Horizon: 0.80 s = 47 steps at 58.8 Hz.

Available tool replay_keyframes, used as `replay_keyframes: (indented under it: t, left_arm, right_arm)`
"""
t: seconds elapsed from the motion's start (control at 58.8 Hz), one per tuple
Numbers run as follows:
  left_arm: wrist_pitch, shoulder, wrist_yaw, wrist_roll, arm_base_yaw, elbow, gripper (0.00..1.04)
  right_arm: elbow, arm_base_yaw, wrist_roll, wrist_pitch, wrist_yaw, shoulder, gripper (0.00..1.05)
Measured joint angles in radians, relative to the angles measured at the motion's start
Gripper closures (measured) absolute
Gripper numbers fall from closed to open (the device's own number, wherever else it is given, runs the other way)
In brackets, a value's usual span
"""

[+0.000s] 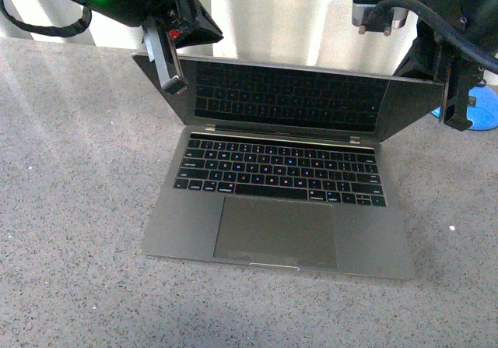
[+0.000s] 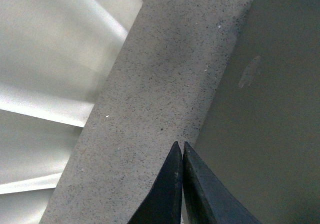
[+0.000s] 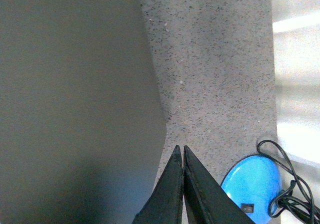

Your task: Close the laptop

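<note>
front view: we had the laptop open on the speckled counter, left gripper and right gripper at its lid's top corners, likely to push it down. left wrist: fingers pinched together, empty, beside the lid's edge. right wrist: likewise pinched empty, a blue device close by; nothing lay on the keyboard.

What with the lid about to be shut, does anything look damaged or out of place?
Nothing stands out. The laptop sits intact on the table, lid tilted forward; the left gripper and right gripper, fingers shut, are at the lid's upper corners.
</note>
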Motion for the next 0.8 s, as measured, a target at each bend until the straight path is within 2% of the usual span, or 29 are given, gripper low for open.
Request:
replay_keyframes:
  t: [0.8]
  left_arm:
    - [0.014,0.008,0.001,0.029,-0.009,-0.131,1.01]
  right_arm:
    - [-0.136,0.018,-0.029,0.016,-0.045,-0.019,1.04]
